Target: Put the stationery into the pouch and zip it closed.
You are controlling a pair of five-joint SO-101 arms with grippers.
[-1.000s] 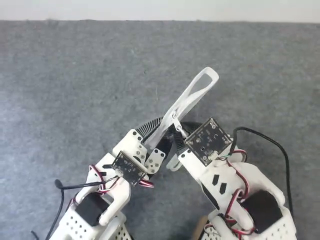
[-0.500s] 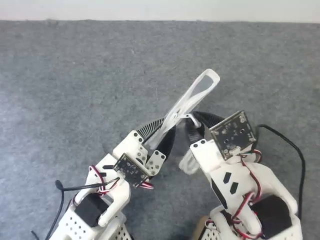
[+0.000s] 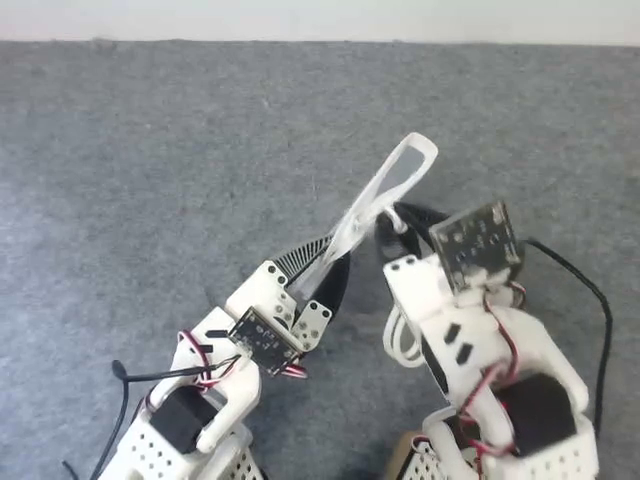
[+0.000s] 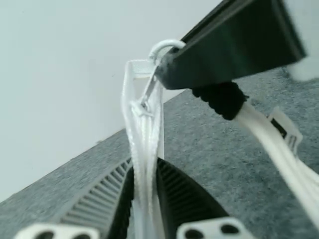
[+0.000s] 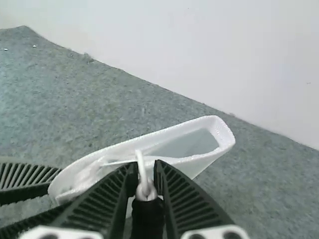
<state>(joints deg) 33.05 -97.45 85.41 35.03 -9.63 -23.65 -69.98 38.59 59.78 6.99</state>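
Left hand (image 4: 145, 172) clamps the translucent white pouch (image 5: 189, 144); right hand (image 5: 144, 169) pinches its zipper pull (image 4: 149, 92).

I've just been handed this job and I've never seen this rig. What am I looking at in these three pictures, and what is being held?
These are two small white robot arms over a grey mat. The high view looks down from above. Each of the other two pictures comes from a camera on one arm's wrist. The left pincer is clamped on one end of a white pouch, which is held on edge. The right pincer pinches the pouch's zipper pull.
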